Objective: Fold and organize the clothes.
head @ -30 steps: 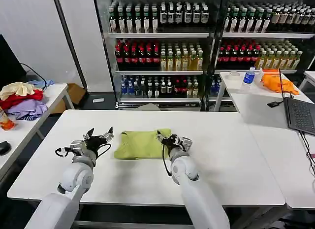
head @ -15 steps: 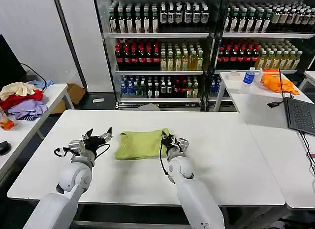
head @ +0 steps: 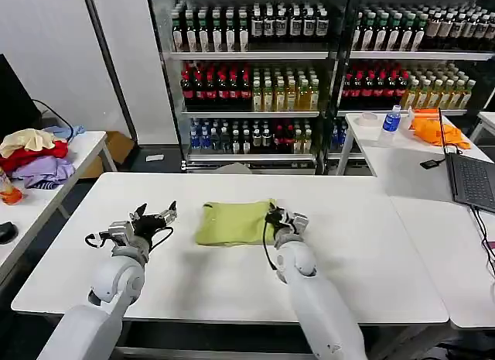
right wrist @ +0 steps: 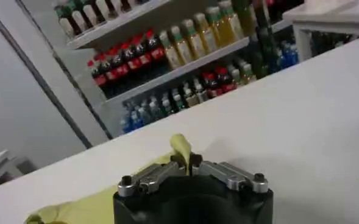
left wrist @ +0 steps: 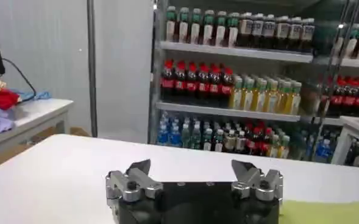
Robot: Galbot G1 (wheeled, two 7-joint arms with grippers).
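Observation:
A folded lime T-shirt lies in the middle of the white table. My right gripper is at the shirt's right edge, shut on a pinch of the fabric. In the right wrist view the gripper holds a yellow-green fold that sticks up between its closed fingers, with more of the shirt trailing off behind. My left gripper hovers open to the left of the shirt, apart from it. In the left wrist view its gripper is spread wide with nothing between, and a corner of the shirt shows beside it.
A side table on the left carries a heap of red, cream and lavender clothes. On the right stand a laptop, an orange cloth and a water bottle. Drink shelves fill the back wall.
My right gripper has drawn the shirt's right edge to the right, and the whole shirt has shifted right with it. The left gripper has stayed where it was, open.

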